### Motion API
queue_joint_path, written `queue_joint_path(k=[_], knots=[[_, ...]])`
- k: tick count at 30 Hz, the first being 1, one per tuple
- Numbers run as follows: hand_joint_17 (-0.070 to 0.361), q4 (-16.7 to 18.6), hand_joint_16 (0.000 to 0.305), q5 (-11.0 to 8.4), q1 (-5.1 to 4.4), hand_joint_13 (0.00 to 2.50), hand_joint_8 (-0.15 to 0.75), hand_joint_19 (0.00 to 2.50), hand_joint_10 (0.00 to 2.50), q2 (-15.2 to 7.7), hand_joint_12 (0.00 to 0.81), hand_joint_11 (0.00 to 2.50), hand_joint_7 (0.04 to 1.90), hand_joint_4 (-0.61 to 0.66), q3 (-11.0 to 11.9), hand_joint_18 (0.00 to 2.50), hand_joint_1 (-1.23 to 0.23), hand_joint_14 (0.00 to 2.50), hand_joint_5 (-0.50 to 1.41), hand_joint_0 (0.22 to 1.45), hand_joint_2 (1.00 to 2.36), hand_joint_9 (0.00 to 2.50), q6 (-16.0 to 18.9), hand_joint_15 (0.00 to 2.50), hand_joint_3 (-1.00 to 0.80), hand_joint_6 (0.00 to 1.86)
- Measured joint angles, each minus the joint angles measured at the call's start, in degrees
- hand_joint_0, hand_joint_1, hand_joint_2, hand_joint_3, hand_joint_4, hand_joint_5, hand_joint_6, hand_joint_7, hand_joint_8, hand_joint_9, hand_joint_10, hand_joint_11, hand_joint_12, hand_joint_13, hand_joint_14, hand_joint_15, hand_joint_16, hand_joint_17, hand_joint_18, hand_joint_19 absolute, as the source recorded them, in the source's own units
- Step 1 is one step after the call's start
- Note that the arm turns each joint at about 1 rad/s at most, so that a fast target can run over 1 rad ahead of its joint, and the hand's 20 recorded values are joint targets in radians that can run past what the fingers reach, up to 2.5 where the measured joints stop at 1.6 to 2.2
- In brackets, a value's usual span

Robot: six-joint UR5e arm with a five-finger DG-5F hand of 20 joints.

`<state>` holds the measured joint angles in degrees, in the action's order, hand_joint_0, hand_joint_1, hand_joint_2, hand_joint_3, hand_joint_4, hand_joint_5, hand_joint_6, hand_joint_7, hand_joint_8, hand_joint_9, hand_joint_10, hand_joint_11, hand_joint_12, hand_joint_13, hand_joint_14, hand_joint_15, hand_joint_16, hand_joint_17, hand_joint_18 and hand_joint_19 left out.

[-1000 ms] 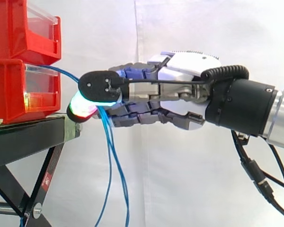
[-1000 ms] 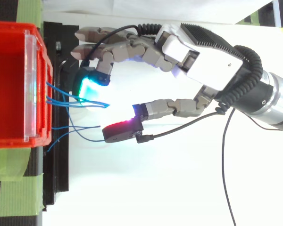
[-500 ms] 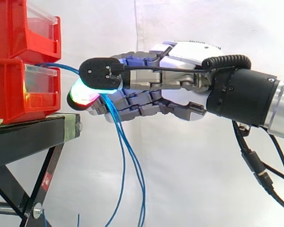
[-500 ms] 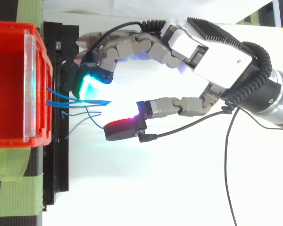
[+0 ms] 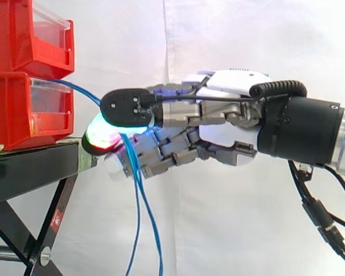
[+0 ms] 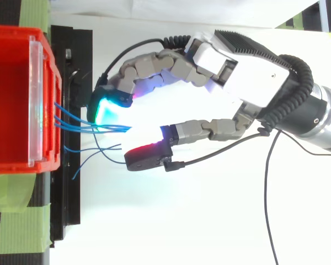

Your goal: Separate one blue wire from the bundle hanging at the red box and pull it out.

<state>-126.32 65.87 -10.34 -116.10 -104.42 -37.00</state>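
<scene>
Just off the red box (image 5: 11, 115) front edge, hand (image 5: 230, 115) amid blue wires (image 5: 136, 190) draped from its rim, hanging clear beside the black stand (image 5: 29, 164); grasp impossible to tell; open room below.

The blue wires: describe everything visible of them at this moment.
The blue wires are several thin, smooth strands, plastic-coated by their look. They leave the front of the lower red bin, arch over to the hand, pass in front of its lower fingers and hang loosely beside the black stand past the picture's lower edge. From above they fan apart at the bin, some looping. Whether the hand grips any cannot be told.
</scene>
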Motion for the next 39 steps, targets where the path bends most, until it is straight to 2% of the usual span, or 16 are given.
queue_joint_path(k=[8,15,19,26,34,39], knots=[[0.070,-5.53,0.031,-0.37,-0.18,1.13,0.406,0.14,0.02,0.00,0.417,0.43,0.93,0.12,0.05,0.65,-0.77,0.02,-0.15,0.65,1.02,0.96,11.12,0.70,-0.21,0.79],[0.064,-9.12,0.029,-0.29,-0.35,1.29,0.411,0.13,0.01,0.01,0.441,0.45,0.93,0.13,0.33,0.67,-0.77,0.02,-0.15,0.65,1.02,0.96,18.07,0.83,-0.21,0.79],[0.064,-11.14,0.028,-0.23,-0.40,1.29,0.411,0.12,0.02,0.01,0.462,0.44,0.94,0.14,0.99,0.67,-0.77,0.02,-0.15,0.65,1.02,0.95,19.37,0.76,-0.21,0.79],[0.058,-13.96,0.026,0.17,-0.40,1.21,0.419,0.09,0.01,0.03,0.509,0.42,0.94,0.15,2.01,0.66,-0.77,0.02,-0.15,0.65,1.02,0.96,21.28,0.45,-0.21,0.79],[0.069,-14.33,0.031,2.66,-0.41,1.04,0.458,0.04,0.01,0.25,0.519,0.33,0.93,0.16,2.12,0.62,-0.76,0.01,-0.15,0.64,1.02,0.95,28.75,0.27,-0.21,0.79],[0.073,-14.99,0.032,3.15,-0.42,0.96,0.502,0.01,0.01,0.29,0.509,0.20,0.94,0.17,2.15,0.59,-0.76,0.01,-0.15,0.64,1.02,0.96,33.13,0.21,-0.20,0.79]])
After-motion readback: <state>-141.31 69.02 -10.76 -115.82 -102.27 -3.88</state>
